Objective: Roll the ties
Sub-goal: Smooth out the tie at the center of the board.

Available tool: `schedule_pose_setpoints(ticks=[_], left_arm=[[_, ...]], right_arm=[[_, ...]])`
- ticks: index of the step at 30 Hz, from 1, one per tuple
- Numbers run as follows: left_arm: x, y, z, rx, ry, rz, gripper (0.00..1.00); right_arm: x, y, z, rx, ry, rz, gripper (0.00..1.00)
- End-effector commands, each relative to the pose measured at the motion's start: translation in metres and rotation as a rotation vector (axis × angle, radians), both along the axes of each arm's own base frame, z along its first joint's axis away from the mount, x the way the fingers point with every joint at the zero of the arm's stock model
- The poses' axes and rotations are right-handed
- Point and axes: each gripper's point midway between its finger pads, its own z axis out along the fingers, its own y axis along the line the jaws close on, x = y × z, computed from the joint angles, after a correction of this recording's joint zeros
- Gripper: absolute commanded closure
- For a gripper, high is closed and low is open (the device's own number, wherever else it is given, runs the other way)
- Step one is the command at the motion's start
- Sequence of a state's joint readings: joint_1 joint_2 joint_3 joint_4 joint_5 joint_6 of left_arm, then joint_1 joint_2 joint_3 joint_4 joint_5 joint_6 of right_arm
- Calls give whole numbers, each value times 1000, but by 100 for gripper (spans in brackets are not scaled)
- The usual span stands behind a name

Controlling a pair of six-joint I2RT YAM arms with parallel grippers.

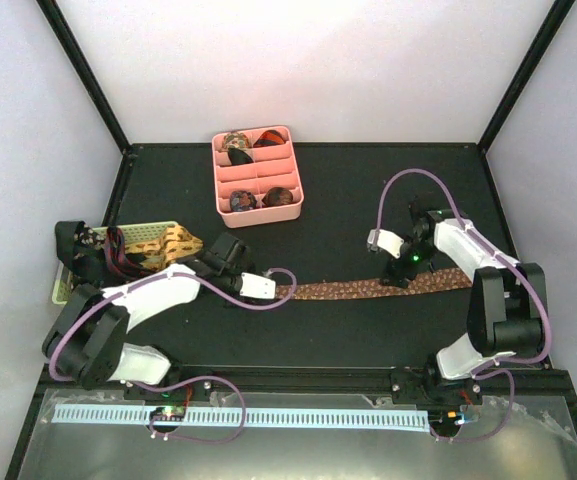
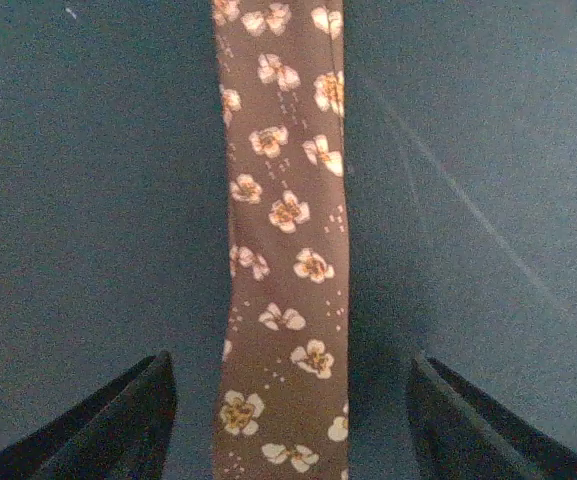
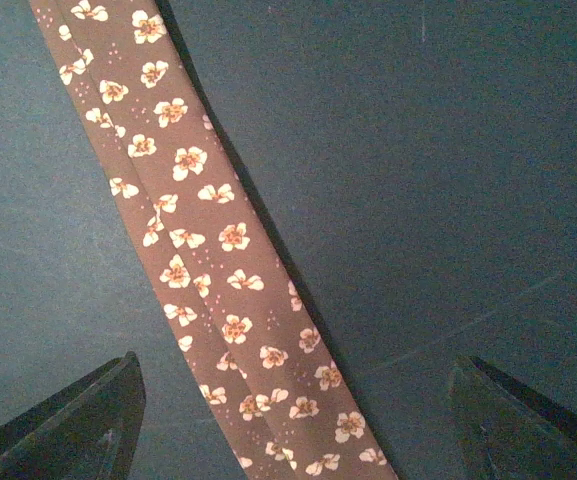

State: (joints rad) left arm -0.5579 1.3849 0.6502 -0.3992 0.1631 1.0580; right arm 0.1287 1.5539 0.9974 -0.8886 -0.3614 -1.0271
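Brown floral tie (image 1: 368,288) lies flat, unrolled, on surface (image 1: 348,210) between both arms. Left fingers (image 2: 128,420) spread, straddling one end, not touching. Right fingers (image 3: 88,420) spread over other. Likely step: gripping end. Next needs clean pinch, fabric straight.

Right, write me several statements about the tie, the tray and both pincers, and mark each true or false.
1. The brown floral tie lies stretched flat on the black table. True.
2. The pink divided tray is empty. False: rolled ties sit in some compartments.
3. The left pincer is clamped on the tie. False: it is open, its fingers standing clear on either side.
4. The right pincer is open, with the tie running through its gap. True.
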Motion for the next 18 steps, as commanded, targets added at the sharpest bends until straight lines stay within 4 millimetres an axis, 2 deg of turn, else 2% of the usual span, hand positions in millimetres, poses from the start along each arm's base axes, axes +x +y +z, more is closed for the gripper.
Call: schedule_pose_setpoints(ticks=[1,5,9,16,18], left_arm=[[-7,-28,36,-154,18,-62,25],[-6,-61,50,-213,140,-26,16],[0,-99,46,-203,218,26,14],[10,-172,29,-192,237,95,15],[16,-192,30,-218,243,132,15]], right_arm=[[1,-5,15,40,-21,-5,15],[-3,-17,19,55,-4,0,15],[-10,-35,10,0,25,26,17],[3,-85,9,-24,85,-64,19],[4,-101,9,-27,94,-101,19]])
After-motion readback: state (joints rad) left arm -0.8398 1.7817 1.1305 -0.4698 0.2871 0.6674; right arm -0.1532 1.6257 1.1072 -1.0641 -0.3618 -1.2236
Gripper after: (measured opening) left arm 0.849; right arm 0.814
